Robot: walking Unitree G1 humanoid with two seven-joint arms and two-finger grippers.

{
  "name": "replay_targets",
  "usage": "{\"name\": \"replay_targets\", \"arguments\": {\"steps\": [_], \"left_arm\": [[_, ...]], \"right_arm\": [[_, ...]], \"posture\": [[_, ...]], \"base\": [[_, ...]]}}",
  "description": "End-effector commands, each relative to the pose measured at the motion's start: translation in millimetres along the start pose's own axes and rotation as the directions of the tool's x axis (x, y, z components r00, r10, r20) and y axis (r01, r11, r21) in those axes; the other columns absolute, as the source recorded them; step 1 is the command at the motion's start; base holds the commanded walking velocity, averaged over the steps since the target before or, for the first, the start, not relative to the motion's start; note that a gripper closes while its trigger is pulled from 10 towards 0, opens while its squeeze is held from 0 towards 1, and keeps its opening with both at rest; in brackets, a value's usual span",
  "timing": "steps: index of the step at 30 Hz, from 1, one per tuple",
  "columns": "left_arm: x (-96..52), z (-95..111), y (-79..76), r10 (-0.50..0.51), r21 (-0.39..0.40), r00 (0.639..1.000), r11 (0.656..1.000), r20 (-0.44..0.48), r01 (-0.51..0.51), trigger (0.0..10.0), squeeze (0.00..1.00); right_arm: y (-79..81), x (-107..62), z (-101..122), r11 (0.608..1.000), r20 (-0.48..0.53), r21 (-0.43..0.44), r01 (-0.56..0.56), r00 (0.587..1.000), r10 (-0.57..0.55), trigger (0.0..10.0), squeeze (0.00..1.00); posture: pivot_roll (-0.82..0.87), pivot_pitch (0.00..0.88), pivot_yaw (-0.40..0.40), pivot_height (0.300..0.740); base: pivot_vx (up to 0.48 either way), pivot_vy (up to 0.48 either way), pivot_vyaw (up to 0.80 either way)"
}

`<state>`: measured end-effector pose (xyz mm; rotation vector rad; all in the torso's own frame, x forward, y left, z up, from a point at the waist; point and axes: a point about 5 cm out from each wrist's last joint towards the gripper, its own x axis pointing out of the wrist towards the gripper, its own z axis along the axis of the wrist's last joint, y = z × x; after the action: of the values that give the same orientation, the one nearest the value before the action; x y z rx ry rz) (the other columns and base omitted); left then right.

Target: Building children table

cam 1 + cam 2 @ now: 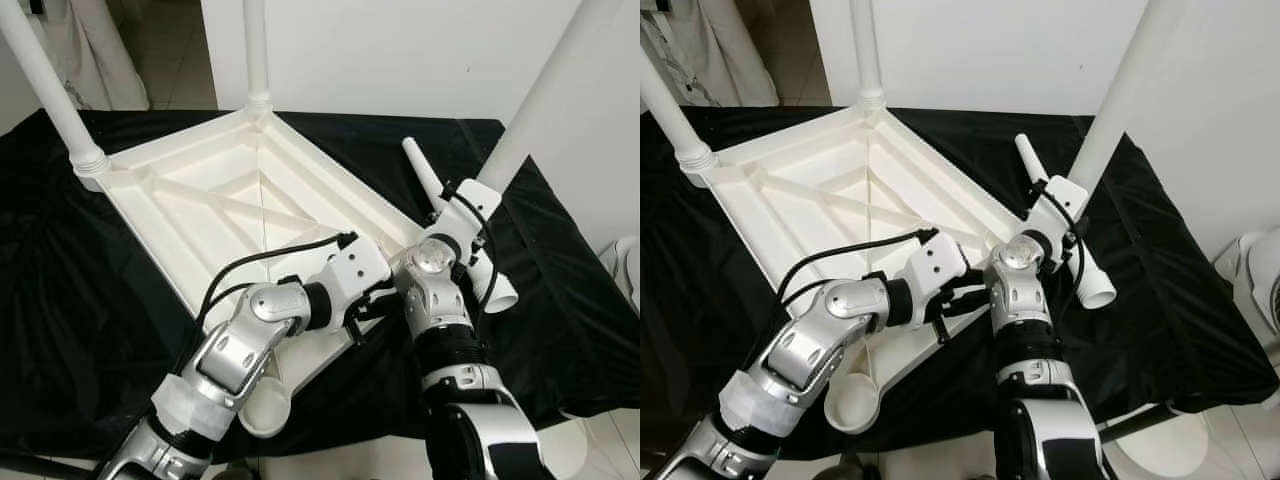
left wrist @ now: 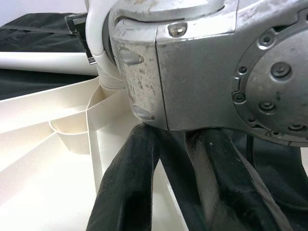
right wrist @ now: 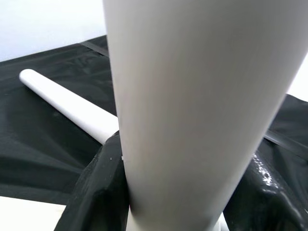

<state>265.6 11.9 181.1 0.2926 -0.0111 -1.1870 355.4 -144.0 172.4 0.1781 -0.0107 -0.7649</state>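
A black cloth [image 1: 80, 300] carries the upturned white tabletop [image 1: 220, 215]. At its right corner, the right gripper [image 3: 159, 192] clamps an upright leg [image 1: 540, 95]; the left gripper [image 1: 362, 318] hovers there, finger state unclear. A loose leg [image 1: 455, 225] lies beside that corner.

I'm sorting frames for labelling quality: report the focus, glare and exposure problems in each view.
Left and right eye views: evenly lit, sharp, though the tabletop is near blown-out white. Left wrist view: the right arm's silver housing looms close with soft glare; the left gripper's fingers blur. Right wrist view: the held leg is soft and featureless; the black cloth is sharper.

black cloth [image 1: 560, 300], white wall [image 1: 400, 50]
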Motion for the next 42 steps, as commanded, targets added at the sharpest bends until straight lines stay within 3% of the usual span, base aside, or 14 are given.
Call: {"name": "replay_targets", "arguments": {"steps": [1,4,14,15,18,19,29,30,34,36,39,40,42], "left_arm": [[3.7,4.9,-6.2,-0.016,0.013,1.000,1.000,0.015,0.016,10.0,0.00],[3.7,4.8,-6.4,-0.017,0.013,1.000,1.000,0.015,0.017,10.0,0.00],[4.8,4.6,-8.3,-0.024,0.013,1.000,1.000,0.017,0.024,10.0,0.00],[4.8,4.7,-8.4,-0.026,0.014,1.000,1.000,0.017,0.025,10.0,0.00],[4.8,4.6,-8.5,-0.027,0.014,1.000,1.000,0.017,0.026,10.0,0.00],[4.9,4.7,-8.7,-0.028,0.016,0.999,0.999,0.017,0.028,10.0,0.00],[6.0,4.9,-9.7,-0.033,0.019,0.999,0.999,0.019,0.032,10.0,0.00],[6.4,5.1,-9.8,-0.033,0.019,0.999,0.999,0.020,0.033,10.0,0.00],[7.3,5.7,-9.7,-0.032,0.019,0.999,0.999,0.022,0.032,10.0,0.00],[8.6,6.5,-9.5,-0.027,0.017,0.999,1.000,0.024,0.026,10.0,0.00],[9.3,6.7,-9.8,-0.025,0.015,0.999,1.000,0.025,0.025,10.0,0.00],[10.0,6.6,-10.6,-0.025,0.013,0.999,1.000,0.025,0.025,10.0,0.00],[10.0,6.6,-10.6,-0.025,0.013,0.999,1.000,0.025,0.025,10.0,0.00]], "right_arm": [[-7.7,-4.3,-19.3,0.998,-0.077,-0.035,0.054,0.995,-0.056,10.0,0.00],[-7.1,-6.9,-18.9,0.998,-0.075,-0.032,0.057,0.995,-0.059,10.0,0.00],[4.3,-11.2,-19.7,0.997,-0.078,-0.022,-0.079,0.994,0.077,10.0,0.00],[5.2,-10.8,-17.5,0.996,-0.066,-0.023,-0.087,0.994,0.086,10.0,0.70],[5.7,-10.8,-16.0,0.996,-0.059,-0.024,-0.091,0.994,0.090,10.0,0.70],[6.2,-9.7,-13.8,0.994,-0.046,-0.024,-0.104,0.994,0.103,10.0,1.00],[7.2,-5.2,-4.2,0.986,0.016,-0.029,-0.163,0.986,0.164,10.0,1.00],[8.0,-3.8,-4.2,0.980,0.012,-0.044,-0.192,0.981,0.193,10.0,0.00],[9.8,-0.7,-6.0,0.952,-0.003,-0.056,-0.301,0.954,0.301,10.0,0.00],[6.1,3.8,-7.6,0.913,-0.001,-0.079,-0.400,0.916,0.401,10.0,0.00],[1.4,7.6,-8.8,0.897,0.007,-0.109,-0.428,0.902,0.431,10.0,0.00],[-4.2,12.6,-11.1,0.874,-0.006,-0.132,-0.468,0.882,0.471,10.0,0.00],[-4.2,12.6,-11.1,0.874,-0.006,-0.132,-0.468,0.882,0.471,10.0,0.00]], "posture": [[0.06,0.050,-0.021,0.740],[0.06,0.049,-0.023,0.740],[0.06,0.043,-0.024,0.740],[0.06,0.043,-0.024,0.740],[0.06,0.040,-0.023,0.740],[0.06,0.034,-0.024,0.740],[0.05,0.031,-0.023,0.740],[0.05,0.029,-0.025,0.740],[0.05,0.031,-0.025,0.740],[0.05,0.035,-0.025,0.740],[0.05,0.039,-0.024,0.740],[0.05,0.042,-0.023,0.740],[0.05,0.042,-0.023,0.740]], "base": [[0.000,0.000,0.00],[0.000,0.000,0.00],[0.000,0.000,0.00],[0.000,0.000,0.00],[0.000,0.000,0.00],[0.000,0.000,0.00],[0.000,0.000,0.00],[0.000,0.000,0.00],[0.000,0.000,0.00],[0.000,0.000,0.00],[0.000,0.000,0.00],[0.000,0.000,0.00],[0.000,0.000,0.00]]}}
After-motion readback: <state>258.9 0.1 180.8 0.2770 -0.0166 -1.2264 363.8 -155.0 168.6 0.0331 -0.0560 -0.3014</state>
